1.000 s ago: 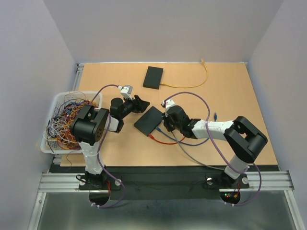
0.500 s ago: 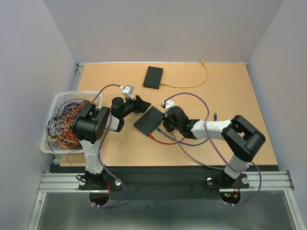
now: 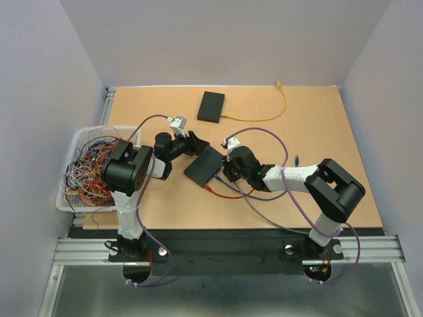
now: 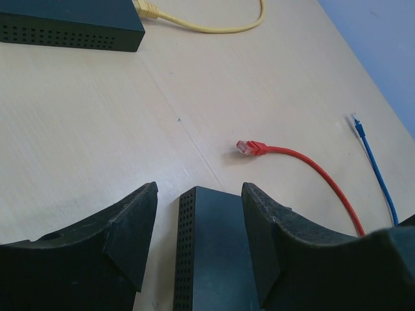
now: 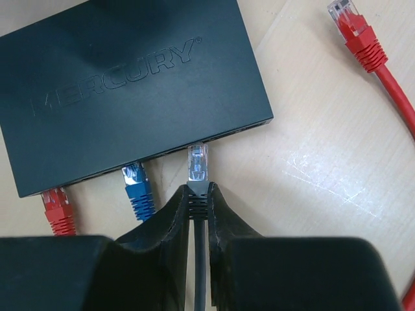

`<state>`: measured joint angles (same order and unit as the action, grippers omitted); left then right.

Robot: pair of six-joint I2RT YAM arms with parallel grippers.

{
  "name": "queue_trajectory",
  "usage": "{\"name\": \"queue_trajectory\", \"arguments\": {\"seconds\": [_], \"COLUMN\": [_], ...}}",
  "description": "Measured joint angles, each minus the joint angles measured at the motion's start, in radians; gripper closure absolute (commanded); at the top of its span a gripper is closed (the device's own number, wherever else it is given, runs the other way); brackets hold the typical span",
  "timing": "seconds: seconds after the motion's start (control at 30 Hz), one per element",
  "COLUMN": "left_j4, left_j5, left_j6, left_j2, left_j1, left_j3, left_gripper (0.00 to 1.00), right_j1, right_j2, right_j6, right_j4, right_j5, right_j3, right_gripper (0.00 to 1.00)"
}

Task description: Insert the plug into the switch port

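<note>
Black plastic is what we are reading everything from: the switch (image 5: 130,84) is lying flat on the wooden desk (image 3: 317,132). At its port face, the right fingers (image 5: 159,227) are pressing together on the black boot of the plug (image 5: 198,162), pinching it with the cable running back between them. The plug's clear tip is meeting the switch's port face. Most of its clear body is showing outside, and we cannot tell whether it is entering the port at all. Beside it along the same face, a blue plug (image 5: 137,188) and a red plug (image 5: 58,207) are sitting in ports. At the switch's vented end the left fingers (image 4: 130,227) are standing spread, one on each side, gripping nothing. Just beyond the switch a loose red cable (image 4: 253,148) is lying on the desk, with a blue cable (image 4: 376,172) farther out. Well beyond the switch, a second switch (image 4: 65,26) is sitting with a yellow cable (image 4: 214,27) plugged into it
</note>
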<state>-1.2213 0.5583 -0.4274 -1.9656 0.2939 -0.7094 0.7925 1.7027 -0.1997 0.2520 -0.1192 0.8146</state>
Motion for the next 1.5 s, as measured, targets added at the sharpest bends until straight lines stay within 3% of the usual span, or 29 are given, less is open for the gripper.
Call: {"name": "queue_trajectory", "arguments": {"seconds": [0.7,1.5], "left_j4": [0.019,0.105], "left_j5": [0.05,-0.068], "left_j6": [-0.039,-0.042], "left_j2": [-0.042,-0.048], "left_j1": [0.0,0.039], "left_j3": [-0.019,-0.054], "left_gripper": [0.38,0.39], "right_j1": [0.0,0.0], "right_j2": [0.062,0.101], "right_j6": [-0.008,-0.007], "right_j4": [0.124,0.187], "right_j5": [0.008,0.01], "right_j3": [0.0,0.006], "right_gripper": [0.99,1.0]}}
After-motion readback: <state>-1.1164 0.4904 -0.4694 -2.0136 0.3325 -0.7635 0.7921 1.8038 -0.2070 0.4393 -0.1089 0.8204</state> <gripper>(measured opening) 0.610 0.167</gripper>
